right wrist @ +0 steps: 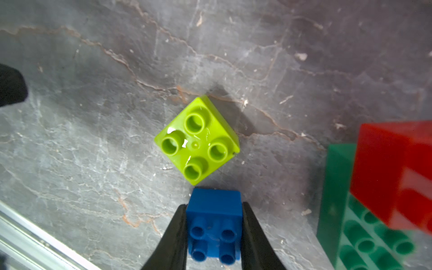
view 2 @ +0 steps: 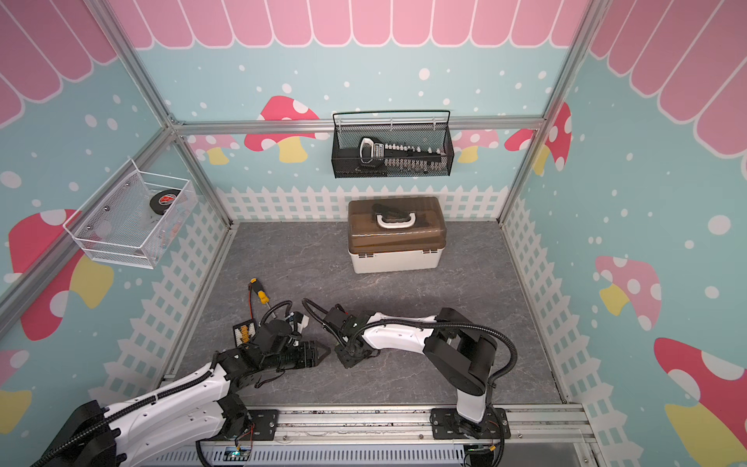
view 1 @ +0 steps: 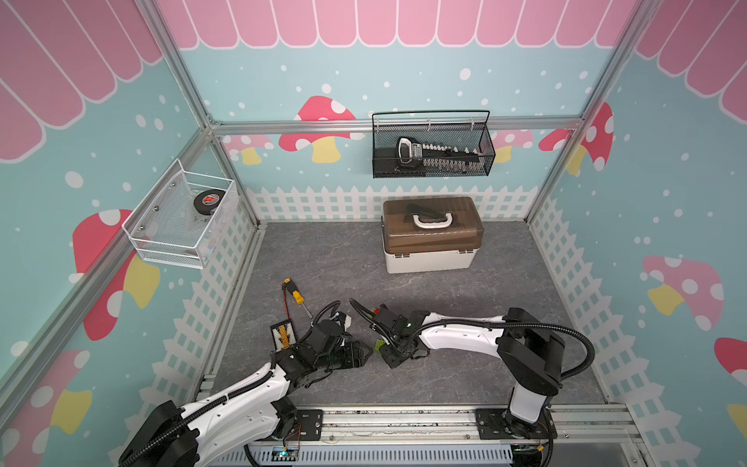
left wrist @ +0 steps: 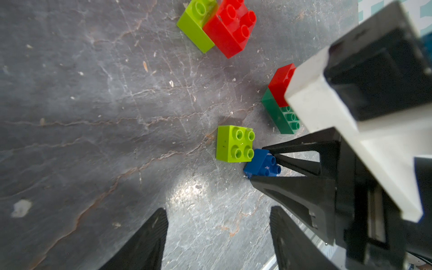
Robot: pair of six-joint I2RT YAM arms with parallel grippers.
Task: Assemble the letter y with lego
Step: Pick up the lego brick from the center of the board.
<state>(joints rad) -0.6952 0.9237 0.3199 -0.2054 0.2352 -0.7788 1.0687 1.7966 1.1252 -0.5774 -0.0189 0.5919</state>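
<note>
Near the front rail, at the middle of the counter, the two claws come close together. The left claw stands wide and empty over bare counter, probably waiting to steady whatever gets pressed next. Just beside it, the right claw is closed on the blue brick. Its fingers press two opposite walls, a hold that leaves the studs and underside free for joining. A loose lime brick sits studs-up just past the blue one; whether they touch I cannot tell. Beyond these, a red brick is seated on one end of the dark green bar, and another lime brick lies partly under a second red brick. So the letter y exists only as separate parts. Farther left lies a screwdriver, and a toolbox stands by the far wall.
</note>
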